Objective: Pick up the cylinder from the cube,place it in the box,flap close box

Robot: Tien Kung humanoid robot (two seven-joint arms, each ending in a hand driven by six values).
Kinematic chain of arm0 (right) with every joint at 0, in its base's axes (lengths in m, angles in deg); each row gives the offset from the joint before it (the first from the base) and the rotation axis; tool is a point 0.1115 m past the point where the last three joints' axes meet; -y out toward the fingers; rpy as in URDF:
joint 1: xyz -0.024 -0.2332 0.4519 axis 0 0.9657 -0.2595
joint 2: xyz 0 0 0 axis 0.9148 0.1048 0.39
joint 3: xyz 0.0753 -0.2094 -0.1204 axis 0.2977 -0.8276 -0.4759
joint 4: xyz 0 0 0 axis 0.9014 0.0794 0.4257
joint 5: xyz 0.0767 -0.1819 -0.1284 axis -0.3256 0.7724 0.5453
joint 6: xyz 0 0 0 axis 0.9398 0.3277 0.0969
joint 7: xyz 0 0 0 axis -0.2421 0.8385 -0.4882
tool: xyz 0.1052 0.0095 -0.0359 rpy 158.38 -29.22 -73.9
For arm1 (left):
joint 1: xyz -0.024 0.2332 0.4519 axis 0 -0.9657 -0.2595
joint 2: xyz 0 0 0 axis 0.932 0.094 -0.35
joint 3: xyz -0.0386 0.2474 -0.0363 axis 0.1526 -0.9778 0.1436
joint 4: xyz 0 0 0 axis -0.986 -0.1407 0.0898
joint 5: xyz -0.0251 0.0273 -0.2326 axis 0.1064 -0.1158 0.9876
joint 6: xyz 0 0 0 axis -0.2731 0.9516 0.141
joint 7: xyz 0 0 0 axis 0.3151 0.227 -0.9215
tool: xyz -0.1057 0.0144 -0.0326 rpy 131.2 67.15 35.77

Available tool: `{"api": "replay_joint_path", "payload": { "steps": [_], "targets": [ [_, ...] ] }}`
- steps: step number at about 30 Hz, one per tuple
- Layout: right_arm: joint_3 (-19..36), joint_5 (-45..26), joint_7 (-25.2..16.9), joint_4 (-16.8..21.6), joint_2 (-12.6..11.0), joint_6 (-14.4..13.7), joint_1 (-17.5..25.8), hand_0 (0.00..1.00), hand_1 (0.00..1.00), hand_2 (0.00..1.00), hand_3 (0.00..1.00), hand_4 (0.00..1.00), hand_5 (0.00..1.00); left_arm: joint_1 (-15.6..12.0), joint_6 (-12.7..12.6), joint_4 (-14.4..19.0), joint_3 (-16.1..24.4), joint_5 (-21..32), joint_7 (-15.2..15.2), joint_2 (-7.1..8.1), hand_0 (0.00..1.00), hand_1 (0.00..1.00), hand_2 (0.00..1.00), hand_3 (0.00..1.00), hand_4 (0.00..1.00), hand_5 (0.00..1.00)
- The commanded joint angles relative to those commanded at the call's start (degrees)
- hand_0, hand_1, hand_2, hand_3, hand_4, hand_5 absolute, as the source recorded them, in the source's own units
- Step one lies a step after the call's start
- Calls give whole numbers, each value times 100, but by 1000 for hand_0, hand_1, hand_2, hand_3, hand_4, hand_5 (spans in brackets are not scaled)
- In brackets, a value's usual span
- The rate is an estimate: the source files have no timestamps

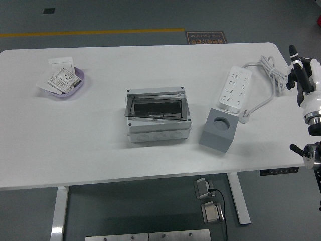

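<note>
The cube (218, 129) is seen well left of the right hand (301, 80), whose grip cannot be told; no cylinder shows.

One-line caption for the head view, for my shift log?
Right hand at the table's right edge; gray cube beside gray box, power strip behind.

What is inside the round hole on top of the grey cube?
The grey cube shows a round hole on its top face. The hole looks grey and shadowed, and no cylinder stands above its rim. Whether something sits deep inside it cannot be told from this view.
</note>
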Motion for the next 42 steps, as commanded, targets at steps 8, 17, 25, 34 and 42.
{"api": "replay_joint_path", "payload": {
  "steps": [8, 17, 25, 34, 42],
  "targets": [
    [-9, 17, 13, -2, 1, 16, 8, 2, 2, 91, 84, 758, 735, -10, 1, 0, 1, -9, 0, 7, 601, 670, 609, 591, 637, 274],
    [-40, -26, 17, -31, -4, 42, 14, 2, 2, 90, 86, 760, 737, -15, 2, 0, 8, -24, 0, 11, 601, 670, 610, 592, 637, 271],
    [-51, -255, -72, -83, 14, 86, 7, 2, 2, 89, 82, 864, 998, 0, 1, 0, 4, -15, -3, 13, 602, 670, 609, 592, 637, 272],
    [-37, -236, -67, -82, 16, 67, 2, 2, 2, 88, 85, 961, 998, 4, 2, 0, 19, -22, -1, 7, 602, 670, 610, 592, 637, 272],
    [-65, -145, -61, -54, 14, 40, -2, 2, 2, 87, 86, 997, 998, 14, 1, 0, -8, 9, -1, 4, 602, 671, 611, 592, 636, 272]
  ]
}}
